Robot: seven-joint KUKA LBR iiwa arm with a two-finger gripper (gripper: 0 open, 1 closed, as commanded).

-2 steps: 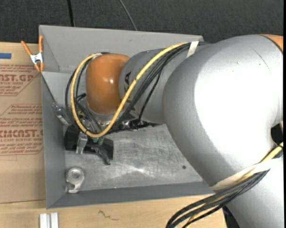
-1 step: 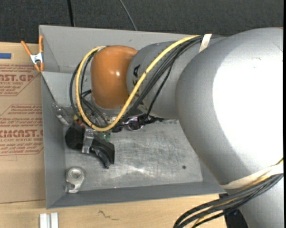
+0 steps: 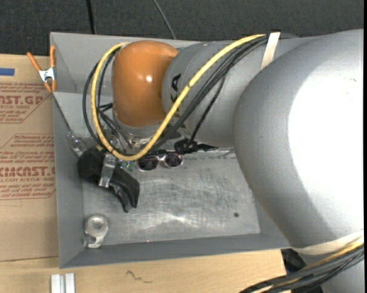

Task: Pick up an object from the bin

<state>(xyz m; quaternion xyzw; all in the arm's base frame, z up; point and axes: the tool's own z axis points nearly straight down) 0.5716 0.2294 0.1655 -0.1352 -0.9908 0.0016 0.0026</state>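
Grey bin (image 3: 192,194) floor mostly bare; gripper (image 3: 109,177) sat by left wall, jaws spread, empty. Sunglasses (image 3: 161,160) lay just beside. Best: centre jaws astride bridge before closing.

I am watching the arm (image 3: 293,133) reaching in from the right and covering the rear of the bin (image 3: 195,194). The gripper (image 3: 113,179) is hanging over the bin's left side. A pair of sunglasses (image 3: 161,160) is lying just right of it, and a ring-shaped piece (image 3: 95,229) is sitting in the front left corner.
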